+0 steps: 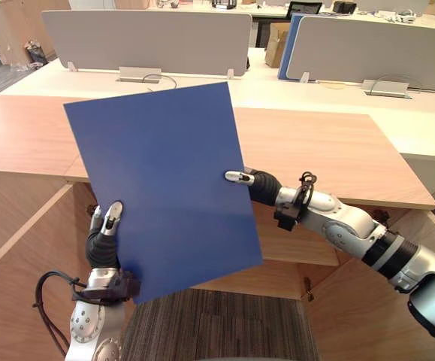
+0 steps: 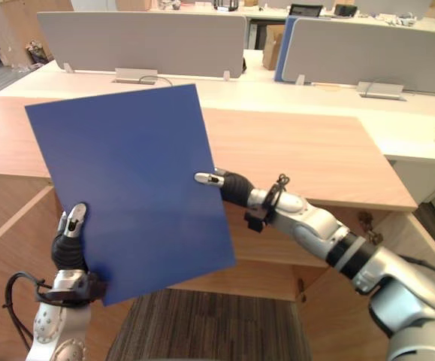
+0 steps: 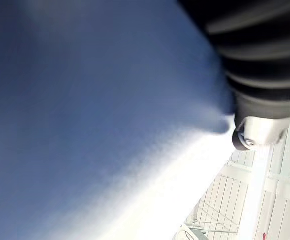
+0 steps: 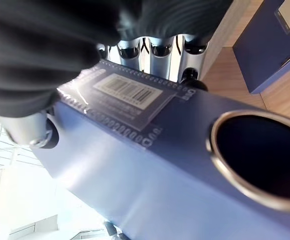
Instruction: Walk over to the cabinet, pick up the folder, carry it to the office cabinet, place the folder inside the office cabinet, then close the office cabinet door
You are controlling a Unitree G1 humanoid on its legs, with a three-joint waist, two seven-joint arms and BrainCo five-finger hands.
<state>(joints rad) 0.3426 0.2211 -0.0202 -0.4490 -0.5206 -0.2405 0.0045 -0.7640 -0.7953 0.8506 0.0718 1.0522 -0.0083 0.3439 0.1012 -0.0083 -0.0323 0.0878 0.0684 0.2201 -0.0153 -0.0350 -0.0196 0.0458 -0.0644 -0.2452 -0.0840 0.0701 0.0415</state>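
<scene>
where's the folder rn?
Eye views, centre-left: folder held up before the cabinet, left hand gripping its left edge, right hand its right edge.

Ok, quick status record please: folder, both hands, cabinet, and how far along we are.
folder: blue folder, held up tilted in front of the cabinet
left hand: left hand pinches the folder's left edge, thumb on the front face
right hand: right hand grips the folder's right edge, at the spine
cabinet: wooden cabinet straight ahead, doors swung open on both sides
behind: white desks with grey dividers
progress: folder not yet inside, doors not yet closed
</scene>
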